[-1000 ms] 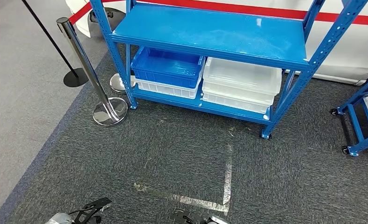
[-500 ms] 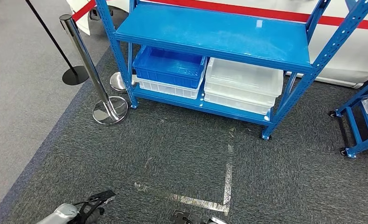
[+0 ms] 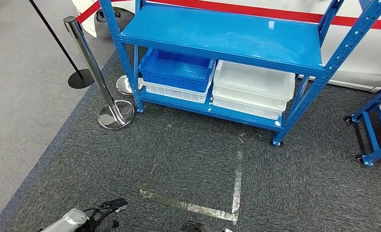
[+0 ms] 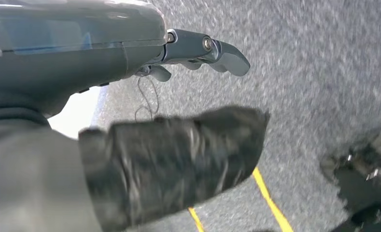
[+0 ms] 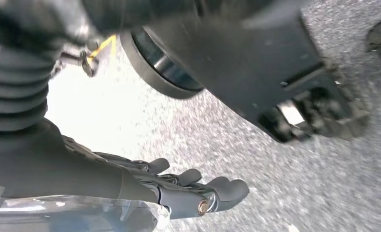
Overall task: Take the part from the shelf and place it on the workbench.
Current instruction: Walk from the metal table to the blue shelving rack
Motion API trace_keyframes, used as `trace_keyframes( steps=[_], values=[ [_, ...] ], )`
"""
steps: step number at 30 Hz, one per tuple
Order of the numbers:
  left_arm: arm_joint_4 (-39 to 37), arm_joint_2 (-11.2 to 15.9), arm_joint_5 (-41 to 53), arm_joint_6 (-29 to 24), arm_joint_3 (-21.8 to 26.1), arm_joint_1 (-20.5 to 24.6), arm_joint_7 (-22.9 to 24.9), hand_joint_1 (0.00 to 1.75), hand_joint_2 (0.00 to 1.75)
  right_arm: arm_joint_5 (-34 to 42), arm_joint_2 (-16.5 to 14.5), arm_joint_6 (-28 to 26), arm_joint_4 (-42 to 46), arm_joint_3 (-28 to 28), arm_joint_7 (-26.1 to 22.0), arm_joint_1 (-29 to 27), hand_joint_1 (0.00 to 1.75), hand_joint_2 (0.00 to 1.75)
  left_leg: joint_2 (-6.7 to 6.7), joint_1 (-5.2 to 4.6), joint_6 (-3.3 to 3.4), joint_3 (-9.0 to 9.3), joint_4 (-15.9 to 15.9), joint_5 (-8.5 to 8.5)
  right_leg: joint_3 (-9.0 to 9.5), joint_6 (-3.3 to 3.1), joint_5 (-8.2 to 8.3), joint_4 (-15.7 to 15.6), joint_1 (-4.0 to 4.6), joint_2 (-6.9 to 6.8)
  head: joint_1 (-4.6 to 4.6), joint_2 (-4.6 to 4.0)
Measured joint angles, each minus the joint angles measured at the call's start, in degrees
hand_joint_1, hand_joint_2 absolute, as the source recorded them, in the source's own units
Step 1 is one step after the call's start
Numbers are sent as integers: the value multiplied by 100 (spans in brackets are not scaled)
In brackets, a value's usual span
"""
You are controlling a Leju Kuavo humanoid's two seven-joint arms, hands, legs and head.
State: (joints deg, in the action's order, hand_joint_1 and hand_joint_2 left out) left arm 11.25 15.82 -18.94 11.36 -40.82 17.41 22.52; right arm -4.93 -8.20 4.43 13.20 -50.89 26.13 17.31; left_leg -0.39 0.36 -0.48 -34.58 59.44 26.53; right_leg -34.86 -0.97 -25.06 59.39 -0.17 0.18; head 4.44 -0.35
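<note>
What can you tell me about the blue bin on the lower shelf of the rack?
The blue bin is an open rectangular tray that looks like plastic, with ribbed walls and nothing visible inside. It sits level, nested on top of a white bin, on the left side of the lower shelf of the blue rack. Beside it stands a stack of clear bins.
</note>
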Motion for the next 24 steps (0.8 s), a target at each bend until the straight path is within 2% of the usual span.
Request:
trace_keyframes(
  steps=[2,4,5,6,7,8,10,11,14,16,17,19,20,21,22,23,24],
  values=[
    [3,-52,59,1,9,-125,-71,0,175,31,32,-26,7,132,-90,-107,0,175,10,16,-57,-191,445,286,21,-44,10,-29,-26,-7,19,0],
    [3,-117,147,-38,47,-293,-178,0,175,61,61,-50,30,262,-213,-198,0,175,11,30,-98,-524,1168,609,22,-64,5,-29,-25,-12,27,0],
    [3,-150,193,-65,78,-390,-233,0,175,75,76,-56,54,334,-275,-239,0,175,11,35,-110,-634,1397,663,23,-67,1,-28,-24,-14,26,0],
    [3,-181,240,-94,113,-493,-288,0,175,86,93,-62,85,414,-342,-274,0,175,11,41,-116,-653,1430,611,25,-68,-3,-26,-25,-15,27,0],
    [3,-205,285,-122,146,-587,-341,0,175,95,109,-68,125,499,-406,-298,0,175,13,47,-115,-552,1215,455,30,-63,-9,-22,-26,-14,27,0],
    [2,-228,331,-150,182,-679,-395,0,175,103,122,-74,172,589,-469,-316,0,175,23,52,-109,-363,833,254,36,-51,-19,-16,-28,-13,27,0],
    [1,-286,425,-209,272,-848,-509,0,175,121,147,-103,266,789,-602,-353,0,175,43,36,-70,-9,132,14,45,-3,-41,-1,-12,-13,25,0],
    [1,-321,472,-238,332,-931,-568,0,131,134,162,-121,309,892,-666,-382,0,175,46,22,-40,78,-40,-16,47,28,-47,2,-2,-15,22,0],
    [2,-431,623,-332,526,-1175,-742,0,0,175,225,-162,411,1180,-862,-538,0,175,26,10,66,109,-100,-18,63,124,-64,-6,5,-23,17,0],
    [16,-515,717,-392,664,-1284,-859,0,0,196,277,-173,452,1361,-991,-689,0,175,29,30,149,138,-141,-39,-9,183,-224,193,-1,-20,11,0],
    [33,-560,763,-422,738,-1315,-918,0,0,206,304,-179,463,1458,-1056,-779,0,175,31,34,185,147,-154,-45,-124,203,-388,459,-6,-18,7,0],
    [103,-642,856,-479,912,-1351,-1030,0,0,226,355,-202,467,1676,-1178,-991,0,175,30,24,232,144,-153,-39,-456,220,-748,1201,-5,-17,1,0],
    [151,-682,902,-507,1004,-1363,-1084,0,0,239,384,-221,464,1792,-1239,-1113,0,175,29,19,239,143,-151,-37,-585,225,-841,1484,-6,-17,2,0],
    [208,-720,945,-533,1093,-1369,-1136,0,0,253,411,-237,459,1903,-1295,-1231,0,175,26,16,243,143,-147,-33,-622,225,-824,1572,-6,-17,2,0],
    [271,-757,984,-560,1171,-1369,-1186,0,44,264,441,-250,446,2004,-1345,-1344,0,175,21,15,241,147,-141,-29,-546,220,-704,1426,-7,-17,1,0],
    [346,-795,1022,-586,1251,-1365,-1237,0,87,275,470,-258,427,2099,-1399,-1455,0,175,15,15,233,153,-134,-24,-367,207,-517,1080,-7,-17,0,0],
    [423,-832,1061,-612,1325,-1360,-1286,0,131,285,497,-262,407,2187,-1448,-1560,0,131,8,14,219,156,-124,-14,-158,189,-359,659,-6,-13,0,0]
  ],
)
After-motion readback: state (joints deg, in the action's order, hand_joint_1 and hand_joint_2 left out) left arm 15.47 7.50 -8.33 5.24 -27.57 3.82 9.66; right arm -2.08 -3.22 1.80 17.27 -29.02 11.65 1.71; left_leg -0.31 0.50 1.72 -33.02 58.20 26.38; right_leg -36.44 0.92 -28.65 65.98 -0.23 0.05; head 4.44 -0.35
